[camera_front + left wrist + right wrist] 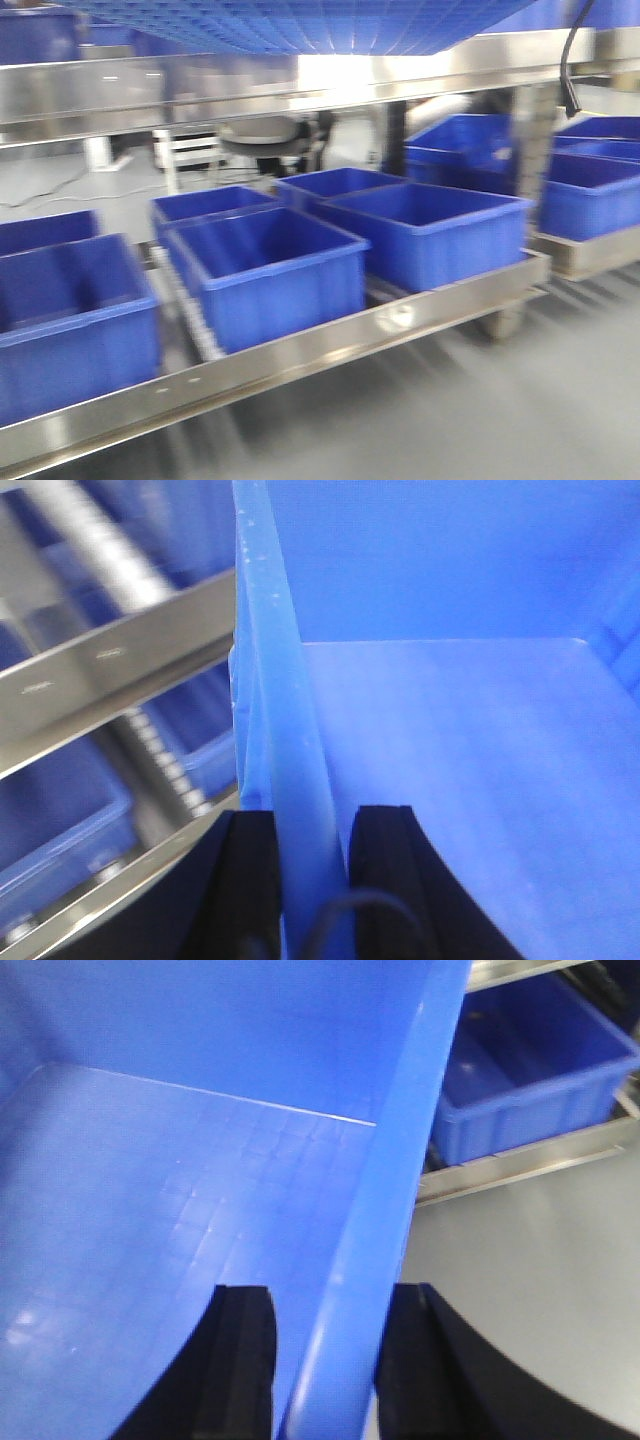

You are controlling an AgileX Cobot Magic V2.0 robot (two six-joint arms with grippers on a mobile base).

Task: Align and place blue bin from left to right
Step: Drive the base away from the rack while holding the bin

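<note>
While both arms hold it up between them, the blue bin (300, 25) hangs high over a steel rack (300, 355), only its fine grid underside showing across the top of the smeared front view. The left hand (312, 880) is clamped on the bin's left wall (290, 730), its black fingers (250, 880) pressed to the outer and inner faces with no gap visible; the right hand (325, 1360) pinches the right wall (400, 1160) the same way, one finger inside the crate and one outside. Gripping opposite walls looks like the sensible way to keep so wide a crate level, since neither hand could span it alone. Both wrist views look down into an empty interior with a bare base. Below, smaller royal-blue bins (270, 270) sit side by side on the rack's lower shelf, some touching, with a grey floor (500, 420) in front of it. A steel rail (200, 90) of the upper level crosses just beneath the raised crate. The carry appears to be under way and the set-down not yet begun: the crate touches no shelf in any view. Where along the row it belongs cannot be told from here. The likely need next is a level descent with both hands in step, because a lag on either side would tilt the load or twist the thin walls in the grip
</note>
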